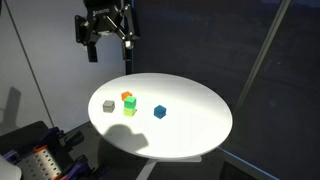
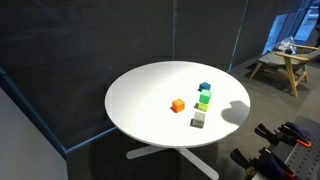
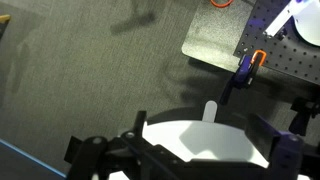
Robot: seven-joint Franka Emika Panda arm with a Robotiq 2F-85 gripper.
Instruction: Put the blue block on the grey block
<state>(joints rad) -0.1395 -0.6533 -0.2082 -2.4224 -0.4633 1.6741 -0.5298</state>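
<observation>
The blue block (image 1: 160, 112) sits on the round white table (image 1: 200, 125), to the right of the other cubes. The grey block (image 1: 108, 105) sits apart from it at the left end of the group. In an exterior view the blue block (image 2: 205, 88) lies at the far end of a row and the grey block (image 2: 198, 120) at the near end. My gripper (image 1: 110, 46) hangs open and empty high above the table's edge on the rack's side, far from the blocks. In the wrist view my gripper (image 3: 198, 122) is open over the table's rim (image 3: 200, 145); no blocks show there.
A green cube (image 1: 130, 109) and an orange cube (image 1: 127, 97) sit between the grey and blue blocks. A rack with orange parts (image 1: 40, 160) stands beside the table. A wooden chair (image 2: 285, 62) stands at the back. An orange clamp (image 3: 257, 58) is on the rack.
</observation>
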